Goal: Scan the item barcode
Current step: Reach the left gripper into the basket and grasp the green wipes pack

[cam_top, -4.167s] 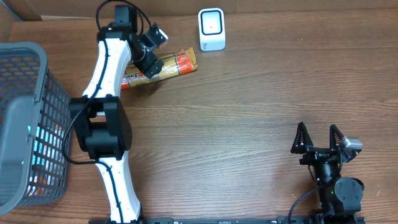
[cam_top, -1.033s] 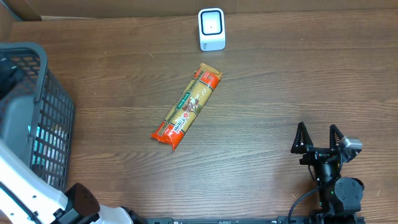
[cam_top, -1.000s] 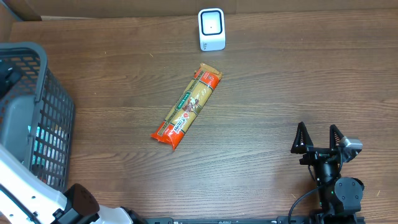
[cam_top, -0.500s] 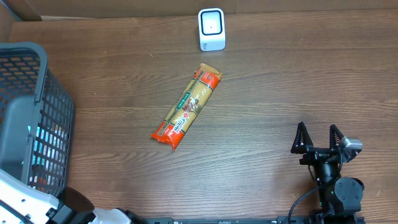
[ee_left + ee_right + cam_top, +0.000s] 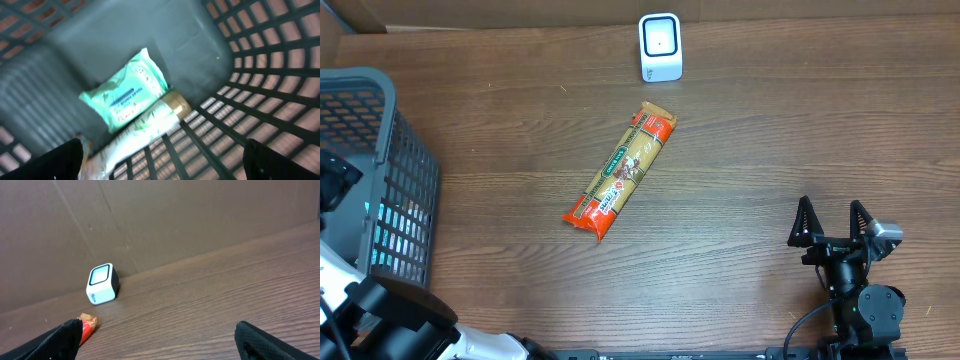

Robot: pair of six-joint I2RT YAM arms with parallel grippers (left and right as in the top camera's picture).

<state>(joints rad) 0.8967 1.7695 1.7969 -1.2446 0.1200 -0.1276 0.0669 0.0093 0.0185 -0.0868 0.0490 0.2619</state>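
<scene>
Two arms in view, both with empty jaws.

Left gripper (image 5: 162, 147): down inside the grey basket (image 5: 415, 170) at the left edge of the overhead frame. Jaws spread wide, nothing between them. Its dark fingertips (image 5: 67, 157) sit at the bottom corners of the wrist view. Below them on the basket floor lies a mint-green wipes pack (image 5: 125, 90), flat, in the middle of the frame. A pale tube with a gold cap (image 5: 150, 125) lies just below and touching it, running down toward the lower left. View is blurred; labels unreadable.

Right gripper (image 5: 835, 225): lower right of the overhead frame, over bare wood table (image 5: 770, 130), fingers parted and clasping nothing, well apart from everything else.

Item: a long orange packet (image 5: 620, 172) lying flat on the table at frame centre. It runs diagonally, one end to the upper right, the other to the lower left. No arm touches it.

White scanner (image 5: 660, 46): upright at top centre against the back wall, near the packet's upper end but not touching. Right wrist view shows it left of centre, with the packet's tip at the lower left.
</scene>
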